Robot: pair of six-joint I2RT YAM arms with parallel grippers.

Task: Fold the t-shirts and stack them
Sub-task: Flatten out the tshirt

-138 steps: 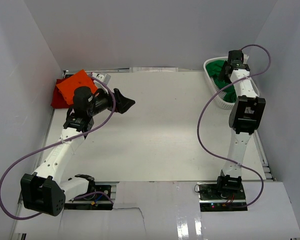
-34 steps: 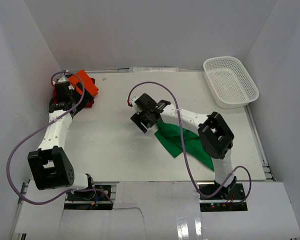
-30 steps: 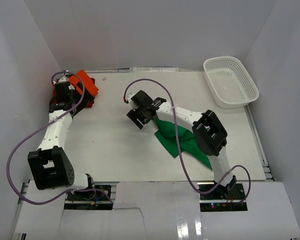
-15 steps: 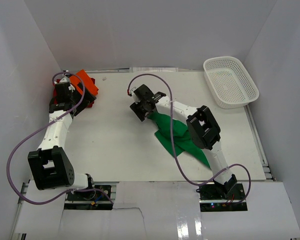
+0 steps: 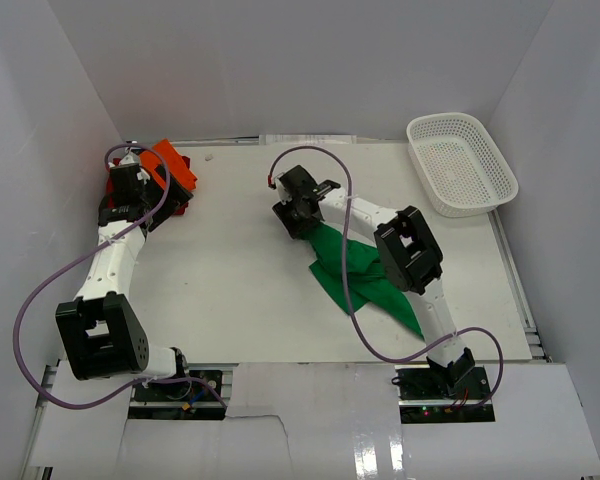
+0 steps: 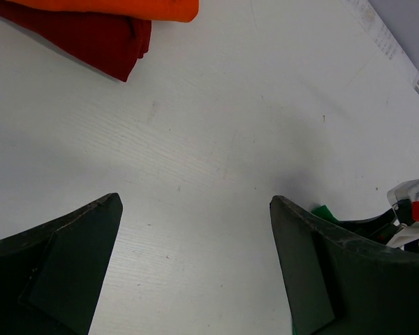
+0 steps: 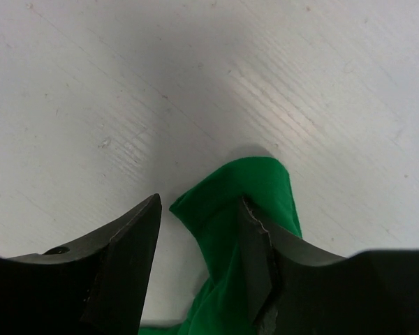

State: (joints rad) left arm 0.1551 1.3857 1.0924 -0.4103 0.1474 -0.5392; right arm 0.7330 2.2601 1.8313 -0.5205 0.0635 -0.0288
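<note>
t-shirts 3 — green t-shirt (image 5: 332, 262), orange t-shirt (image 5: 178, 171), dark red t-shirt (image 6: 91, 42) | white mesh basket (image 5: 460, 165) 1

My top camera sits above and behind my bases, looking down from far off over the whole table (image 5: 230, 290). My left wrist camera rides low behind my left gripper (image 6: 195, 201) and faces out along the tabletop: orange shirt (image 6: 112, 7) and dark red shirt (image 6: 91, 42) ahead and to its left, green shirt (image 6: 325, 211) just past its right finger. My right wrist camera peers steeply down, close, through my right gripper (image 7: 199, 202) at that same green cloth, which all three views share.
</note>
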